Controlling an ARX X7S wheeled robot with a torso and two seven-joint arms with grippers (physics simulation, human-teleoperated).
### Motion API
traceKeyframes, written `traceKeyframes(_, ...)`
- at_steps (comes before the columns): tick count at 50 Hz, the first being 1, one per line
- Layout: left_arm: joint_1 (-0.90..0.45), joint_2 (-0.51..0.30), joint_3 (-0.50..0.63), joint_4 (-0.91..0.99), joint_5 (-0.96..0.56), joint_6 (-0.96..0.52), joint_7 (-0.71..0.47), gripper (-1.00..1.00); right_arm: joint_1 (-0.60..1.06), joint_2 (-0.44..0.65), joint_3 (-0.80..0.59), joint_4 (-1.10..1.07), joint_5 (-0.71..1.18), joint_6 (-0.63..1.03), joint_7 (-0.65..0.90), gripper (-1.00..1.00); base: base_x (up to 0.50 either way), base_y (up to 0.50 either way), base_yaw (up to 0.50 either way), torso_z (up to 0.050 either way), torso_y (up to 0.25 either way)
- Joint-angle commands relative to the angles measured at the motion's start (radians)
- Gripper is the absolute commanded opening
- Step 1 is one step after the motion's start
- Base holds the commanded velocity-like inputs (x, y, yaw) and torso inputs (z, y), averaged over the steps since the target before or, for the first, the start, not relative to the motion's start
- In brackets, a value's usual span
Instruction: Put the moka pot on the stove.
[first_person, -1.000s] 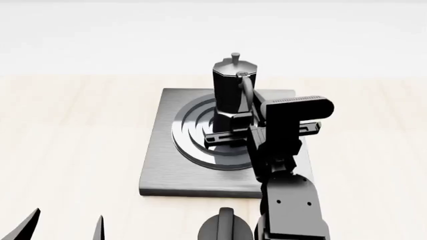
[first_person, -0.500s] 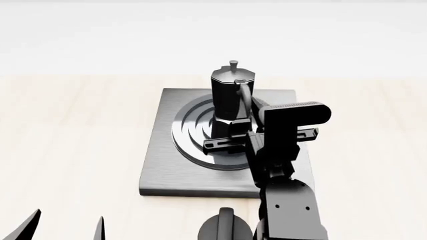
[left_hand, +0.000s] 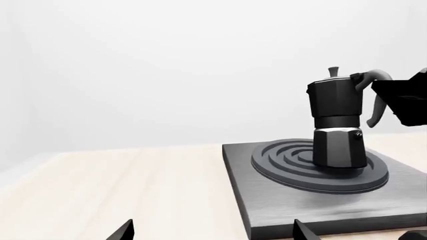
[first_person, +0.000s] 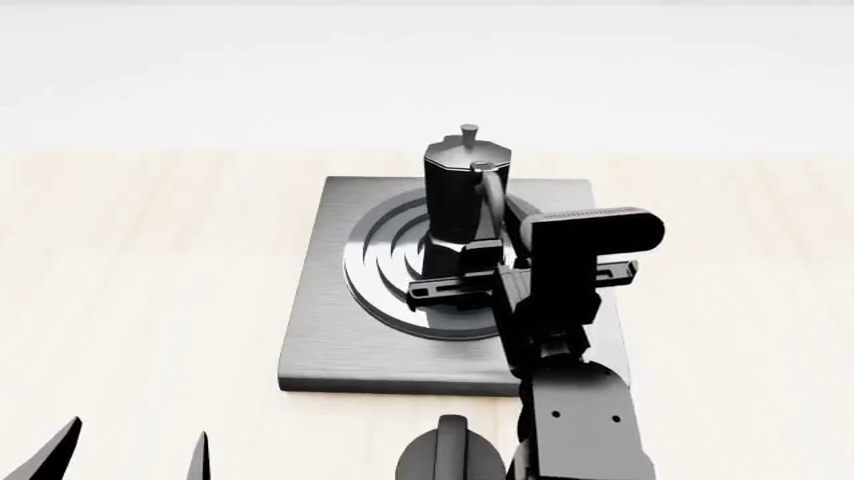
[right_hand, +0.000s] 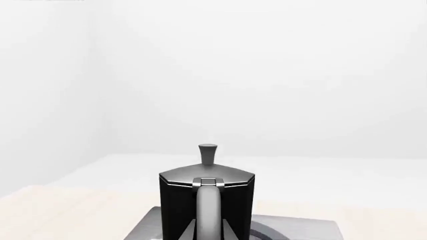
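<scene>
Moka pot (left_hand: 339, 127) standing upright on stove (left_hand: 280, 197) burner rings, placement apparently done; right gripper (first_person: 483, 262) at its handle, jaw grip impossible to tell, release and withdrawal left; left gripper (first_person: 134, 455) idle, open

So the moka pot (left_hand: 339, 127) is sitting upright right on the burner rings (left_hand: 287, 159) of my stove (first_person: 347, 340). It's a small black faceted pot with a narrow waist, a grey lid with a little knob on top, and a curved handle facing me. The stove is a flat square grey plate, way wider than the pot, lying flat on a pale wooden top.
</scene>
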Motion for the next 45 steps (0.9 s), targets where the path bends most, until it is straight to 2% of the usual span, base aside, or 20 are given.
traceKeyframes(1,0.001,-0.002,0.002,0.0,-0.001,0.004,-0.001,1.0,0.005,-0.002,0.008,0.0,0.007,-0.002,-0.001,-1.0,0.0,0.0,0.0,0.0,0.0)
traceKeyframes(9,0.005,-0.004,0.004,0.003,0.0,0.003,-0.005,1.0,-0.026,-0.002,-0.036,0.0,0.028,0.007,-0.007,-1.0,0.0,0.0,0.0,0.0,0.0)
traceKeyframes(18,0.002,-0.004,0.009,0.007,0.0,-0.002,-0.005,1.0,-0.046,-0.001,0.02,0.0,-0.017,0.02,-0.019,-1.0,0.0,0.0,0.0,0.0,0.0)
traceKeyframes(24,0.002,-0.006,0.01,0.009,-0.001,-0.004,-0.007,1.0,-0.058,-0.001,0.004,0.0,-0.014,0.007,-0.016,-1.0,0.0,0.0,0.0,0.0,0.0)
traceKeyframes(25,0.002,-0.006,0.01,0.009,-0.002,-0.004,-0.007,1.0,-0.059,-0.001,0.013,0.0,-0.02,0.013,-0.012,1.0,0.0,0.0,0.0,0.0,0.0)
traceKeyframes(39,0.003,-0.008,0.014,0.01,-0.002,-0.002,-0.008,1.0,-0.095,-0.001,-0.015,0.0,0.022,-0.01,-0.074,1.0,0.0,0.0,0.0,0.0,0.0)
traceKeyframes(45,0.001,-0.009,0.013,0.009,-0.004,0.001,-0.008,1.0,-0.097,-0.001,0.034,0.0,-0.02,-0.023,-0.074,1.0,0.0,0.0,0.0,0.0,0.0)
